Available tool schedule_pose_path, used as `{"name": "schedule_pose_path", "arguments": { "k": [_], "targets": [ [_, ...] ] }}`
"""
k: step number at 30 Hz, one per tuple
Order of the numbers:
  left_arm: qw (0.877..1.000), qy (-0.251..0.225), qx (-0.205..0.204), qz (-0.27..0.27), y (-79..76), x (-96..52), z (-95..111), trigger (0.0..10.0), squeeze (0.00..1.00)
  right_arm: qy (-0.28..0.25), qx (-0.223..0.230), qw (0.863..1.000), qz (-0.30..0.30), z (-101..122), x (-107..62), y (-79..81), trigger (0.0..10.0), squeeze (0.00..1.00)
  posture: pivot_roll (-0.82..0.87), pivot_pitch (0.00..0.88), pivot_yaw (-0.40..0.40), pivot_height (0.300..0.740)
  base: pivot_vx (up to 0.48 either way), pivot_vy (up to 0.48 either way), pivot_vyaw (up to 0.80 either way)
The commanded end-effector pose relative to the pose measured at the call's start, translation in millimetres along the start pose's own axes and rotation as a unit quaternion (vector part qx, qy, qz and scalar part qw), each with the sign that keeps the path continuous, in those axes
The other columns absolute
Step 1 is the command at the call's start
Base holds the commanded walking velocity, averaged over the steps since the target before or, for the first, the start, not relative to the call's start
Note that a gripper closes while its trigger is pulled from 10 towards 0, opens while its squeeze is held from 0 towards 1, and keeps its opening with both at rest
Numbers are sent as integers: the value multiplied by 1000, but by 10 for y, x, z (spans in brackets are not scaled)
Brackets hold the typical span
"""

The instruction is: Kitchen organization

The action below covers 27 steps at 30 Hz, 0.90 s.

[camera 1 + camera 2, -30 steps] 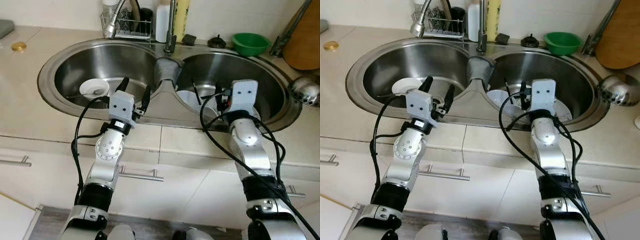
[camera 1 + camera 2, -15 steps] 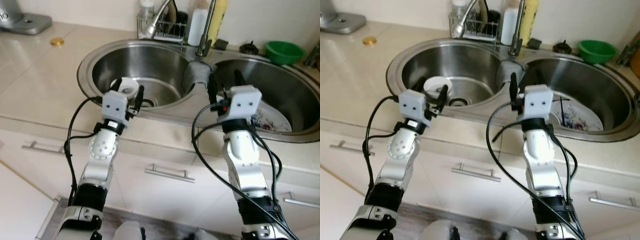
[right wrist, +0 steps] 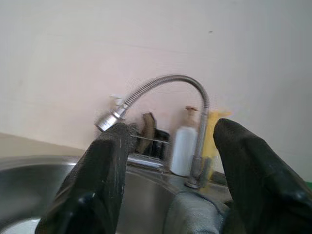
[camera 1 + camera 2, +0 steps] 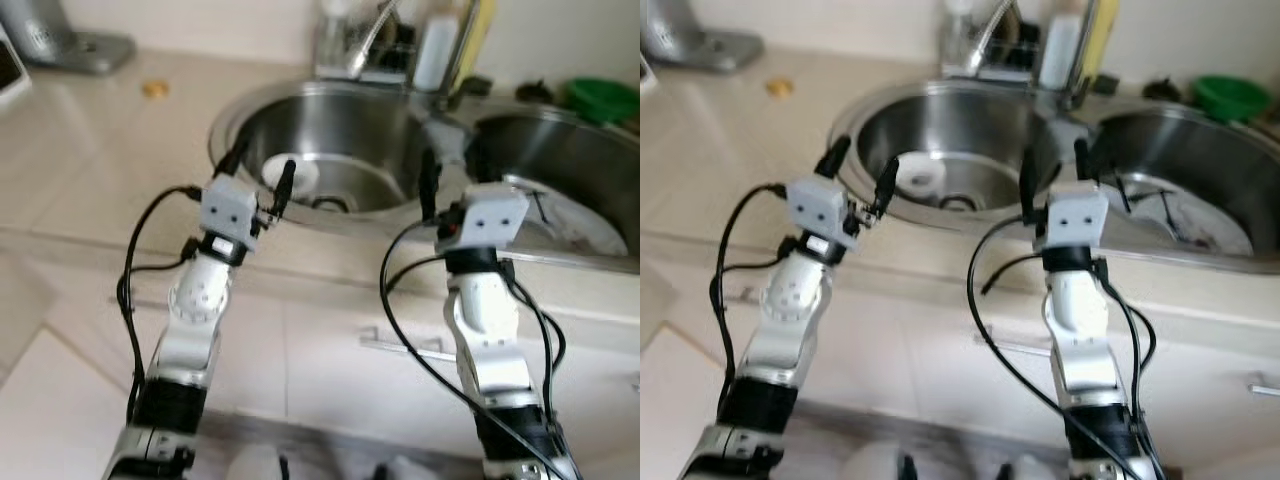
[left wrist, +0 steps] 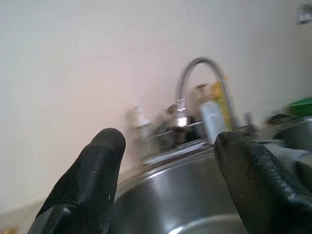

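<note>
On the far left of the pale table (image 4: pixel 90 130), a small gold-coloured round thing (image 4: pixel 154 89) lies near a grey appliance base (image 4: pixel 70 40). The left end effector (image 4: pixel 258 175) hangs over the front rim of the left sink bowl (image 4: pixel 330 130), its fingers spread apart and holding nothing. Inside that bowl a white dish (image 4: pixel 290 172) rests on the bottom beside the drain. Behind the bowl stand a curved tap (image 3: pixel 161 90), a wire rack (image 4: pixel 370 55), a white bottle (image 3: pixel 184 145) and a yellow bottle (image 4: pixel 478 25). The right end effector (image 4: pixel 452 168) is raised over the divider between the two bowls, its fingers also spread and empty. The right sink bowl (image 4: pixel 560 150) holds what seems to be a patterned plate (image 4: pixel 575 215), though blur makes it hard to read. A green bowl (image 4: pixel 600 98) sits on the table at the far right.
</note>
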State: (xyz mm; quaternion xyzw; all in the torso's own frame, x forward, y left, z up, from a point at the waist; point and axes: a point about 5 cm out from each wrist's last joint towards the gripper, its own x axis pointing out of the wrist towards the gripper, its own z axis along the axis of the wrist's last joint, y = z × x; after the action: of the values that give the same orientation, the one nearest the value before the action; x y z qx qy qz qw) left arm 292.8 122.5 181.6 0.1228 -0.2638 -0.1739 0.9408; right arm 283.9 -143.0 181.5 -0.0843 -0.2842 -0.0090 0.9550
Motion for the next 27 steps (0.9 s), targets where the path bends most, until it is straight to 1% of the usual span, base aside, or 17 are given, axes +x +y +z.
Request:
{"name": "schedule_pose_path", "arguments": {
  "k": [1,2,4,5,7,8,9,10,11,12,14,15,17,21,25,27],
  "targets": [
    [1000,4,9,-17,-30,-16,23,10000,0,-5,-10,1000,-8,17,-18,-43,10000,0,192,0,-39,740,0,480,0],
    [1000,20,5,-8,16,-69,22,10000,0,-2,-20,1000,-3,11,-49,-37,10000,0,192,0,-38,740,0,480,0],
    [999,50,6,0,49,-126,14,10000,0,10,-29,1000,2,-17,-97,-44,10000,0,193,0,-36,740,0,375,0],
    [999,50,6,0,49,-126,14,10000,0,10,-29,1000,2,-17,-97,-44,10000,0,193,0,-36,740,0,375,0],
    [995,92,-10,22,71,-172,-23,10000,0,24,-35,999,3,-50,-146,-59,10000,0,192,0,-33,740,0,0,0],
    [993,114,-24,31,56,-187,-55,10000,0,31,-34,999,0,-62,-173,-76,10000,0,193,0,-34,740,0,0,0],
    [992,117,-35,34,18,-205,-63,10000,0,39,-33,999,-3,-70,-206,-95,10000,0,190,0,-39,740,0,0,0],
    [992,117,-35,34,18,-205,-63,10000,0,39,-33,999,-3,-70,-206,-95,10000,0,190,0,-39,740,0,0,0],
    [991,124,-40,25,-49,-232,-91,10000,0,47,-32,998,-8,-70,-248,-118,10000,0,183,0,-44,740,0,0,-800],
    [991,129,-38,18,-69,-246,-108,10000,0,48,-32,998,-9,-67,-259,-120,10000,0,177,0,-47,740,0,0,-800],
    [991,128,-28,-9,-114,-282,-133,10000,0,46,-21,999,-11,-41,-310,-138,10000,0,172,0,-46,740,0,0,-800],
    [992,125,-23,-19,-122,-324,-180,10000,0,44,-23,999,-7,-22,-365,-154,10000,0,161,0,-46,740,0,0,-800],
    [993,118,-18,-22,-120,-340,-197,10000,0,43,-29,999,-8,-9,-398,-175,10000,0,156,0,-46,740,0,0,-800],
    [993,112,-12,-25,-115,-326,-160,10000,0,39,-50,998,-14,9,-437,-213,10000,0,150,0,-46,740,0,0,0],
    [996,85,-3,-33,-140,-281,-86,10000,0,39,-59,997,-22,20,-448,-205,10000,0,140,0,-48,740,0,0,0],
    [996,81,1,-36,-146,-279,-82,10000,0,41,-60,997,-25,13,-437,-208,10000,0,139,0,-49,740,0,0,0]
  ]
}}
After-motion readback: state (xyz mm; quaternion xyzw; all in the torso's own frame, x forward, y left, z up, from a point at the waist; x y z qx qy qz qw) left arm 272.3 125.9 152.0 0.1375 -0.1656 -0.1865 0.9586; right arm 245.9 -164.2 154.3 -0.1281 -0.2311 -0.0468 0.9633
